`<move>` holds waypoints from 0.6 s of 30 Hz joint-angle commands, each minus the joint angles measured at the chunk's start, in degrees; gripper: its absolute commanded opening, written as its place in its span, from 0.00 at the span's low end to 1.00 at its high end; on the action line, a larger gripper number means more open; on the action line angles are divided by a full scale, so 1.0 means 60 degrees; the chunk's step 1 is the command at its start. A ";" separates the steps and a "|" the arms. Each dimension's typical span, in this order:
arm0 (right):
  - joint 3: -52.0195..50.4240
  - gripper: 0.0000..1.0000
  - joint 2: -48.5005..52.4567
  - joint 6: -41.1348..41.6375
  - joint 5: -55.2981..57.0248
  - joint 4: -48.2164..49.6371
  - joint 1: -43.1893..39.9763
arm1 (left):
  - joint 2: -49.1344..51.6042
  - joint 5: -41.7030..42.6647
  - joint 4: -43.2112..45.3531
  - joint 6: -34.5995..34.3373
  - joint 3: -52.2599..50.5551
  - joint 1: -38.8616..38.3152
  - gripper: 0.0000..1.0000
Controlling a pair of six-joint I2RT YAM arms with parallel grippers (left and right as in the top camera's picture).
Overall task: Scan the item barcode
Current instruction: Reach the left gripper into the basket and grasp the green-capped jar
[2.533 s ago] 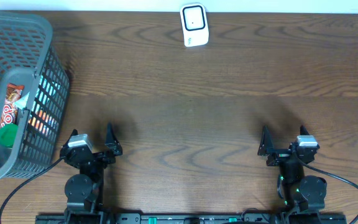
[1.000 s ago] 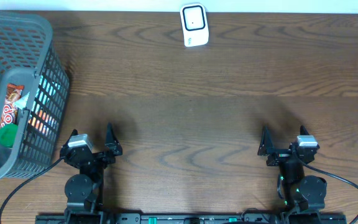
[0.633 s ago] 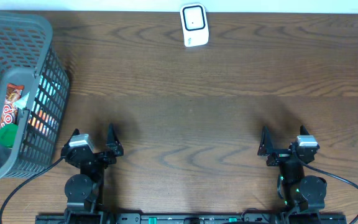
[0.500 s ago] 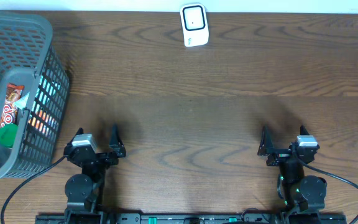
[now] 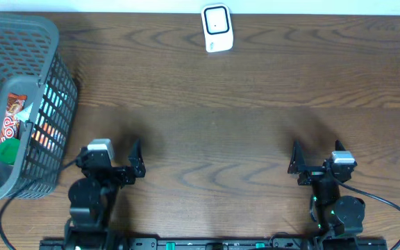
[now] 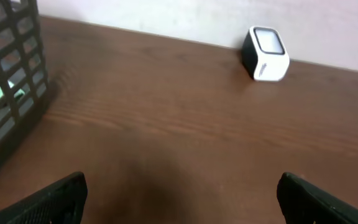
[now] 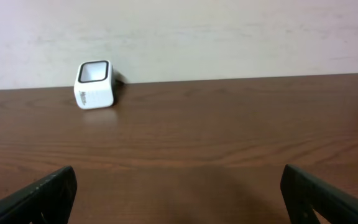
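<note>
The items lie in the grey mesh basket point(image 5: 47, 42) at the far left: a red printed packet point(image 5: 11, 121), a green round thing point(image 5: 7, 151) and teal packaging behind the mesh. No barcode can be made out. The white scanner point(image 5: 217, 28) stands at the table's far edge; it also shows in the left wrist view, scanner point(image 6: 265, 53), and the right wrist view, scanner point(image 7: 94, 84). My left gripper point(image 5: 111, 154) hangs open and empty just right of the basket. My right gripper point(image 5: 316, 153) stands open and empty at the front right. Bare wood lies between both pairs of fingers.
The basket's wall point(image 6: 8, 81) fills the left edge of the left wrist view, close to my left fingers. A pale wall runs behind the table's far edge, right behind the scanner. Cables trail from both grippers at the front.
My left arm has turned and shifted a little to the right, its jaws still wide. The right arm, the basket and the scanner have not moved.
</note>
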 commanded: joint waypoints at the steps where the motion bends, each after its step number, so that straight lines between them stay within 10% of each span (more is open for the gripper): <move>1: -0.0011 0.99 0.0000 -0.0055 -0.0011 -0.0036 -0.0076 | 0.1166 0.0164 -0.0652 0.0091 0.1348 0.0040 0.98; 18: -0.0011 0.99 0.0000 -0.0055 -0.0011 -0.0036 -0.0076 | 0.3020 0.2863 -0.3326 0.0160 0.4029 0.0040 0.98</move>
